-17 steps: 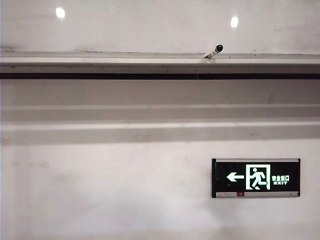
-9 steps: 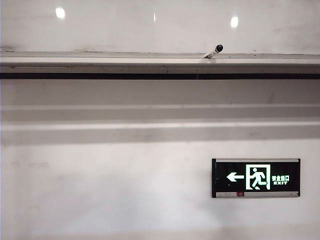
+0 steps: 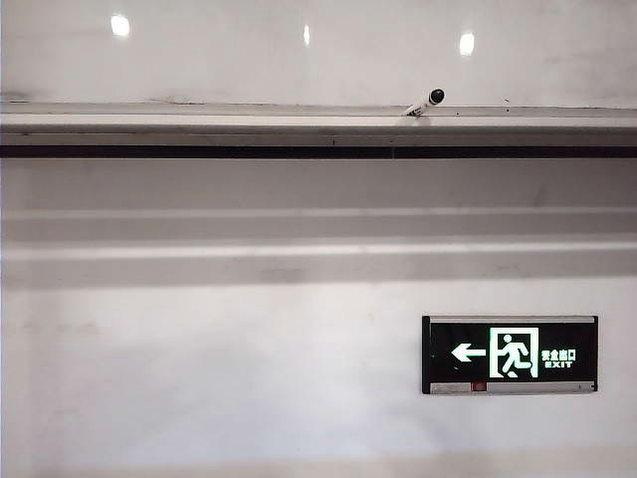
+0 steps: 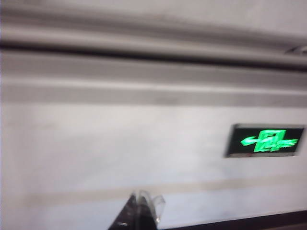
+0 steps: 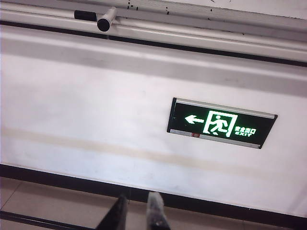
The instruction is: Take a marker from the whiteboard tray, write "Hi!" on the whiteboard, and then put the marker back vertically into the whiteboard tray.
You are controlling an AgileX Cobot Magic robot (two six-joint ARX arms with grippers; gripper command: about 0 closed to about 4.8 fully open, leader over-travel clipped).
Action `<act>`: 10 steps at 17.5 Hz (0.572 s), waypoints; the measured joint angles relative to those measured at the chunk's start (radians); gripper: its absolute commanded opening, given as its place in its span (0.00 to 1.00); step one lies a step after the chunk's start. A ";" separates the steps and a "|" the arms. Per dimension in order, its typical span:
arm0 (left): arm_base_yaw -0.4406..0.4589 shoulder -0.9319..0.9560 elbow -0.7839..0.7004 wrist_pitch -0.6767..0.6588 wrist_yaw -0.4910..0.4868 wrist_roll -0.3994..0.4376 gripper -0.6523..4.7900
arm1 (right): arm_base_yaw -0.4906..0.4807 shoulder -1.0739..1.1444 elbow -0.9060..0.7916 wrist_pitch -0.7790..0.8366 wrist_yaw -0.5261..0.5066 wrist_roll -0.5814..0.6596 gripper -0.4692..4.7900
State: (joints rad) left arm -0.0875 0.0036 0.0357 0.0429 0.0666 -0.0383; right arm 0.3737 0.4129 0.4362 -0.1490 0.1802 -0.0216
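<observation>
Spanning the exterior view, the whiteboard [image 3: 299, 60] shows no writing, and the whiteboard tray [image 3: 199, 124] carries the marker [image 3: 426, 102] tilted, not upright; a nudge could roll it off. Only the wrist views show the grippers, low and well apart from it; the left gripper [image 4: 141, 211] is blurred, its opening unreadable; the right gripper [image 5: 138, 213] is narrowly parted, empty.

Black-tipped pale marker [image 3: 425, 103]; green-lit black exit sign [image 3: 510, 355]

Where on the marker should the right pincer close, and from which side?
On the pale barrel of the marker, below its black end. It lies tilted on the whiteboard tray, black end up and overhanging, so coming from the front, jaws across the barrel, looks best. The right pincer sits far below.
</observation>
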 measured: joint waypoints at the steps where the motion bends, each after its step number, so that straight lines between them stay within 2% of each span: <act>1: 0.025 0.000 -0.030 -0.003 -0.005 0.000 0.11 | 0.000 0.000 0.000 0.000 0.000 0.000 0.21; 5: 0.105 0.000 -0.029 -0.030 -0.017 0.006 0.11 | 0.000 0.000 0.000 0.000 0.000 0.000 0.21; 10: 0.111 0.000 -0.029 -0.039 -0.022 0.026 0.12 | 0.000 0.000 0.000 0.000 0.000 0.000 0.21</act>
State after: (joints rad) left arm 0.0231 0.0036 0.0067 0.0040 0.0444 -0.0120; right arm 0.3737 0.4126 0.4362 -0.1490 0.1802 -0.0216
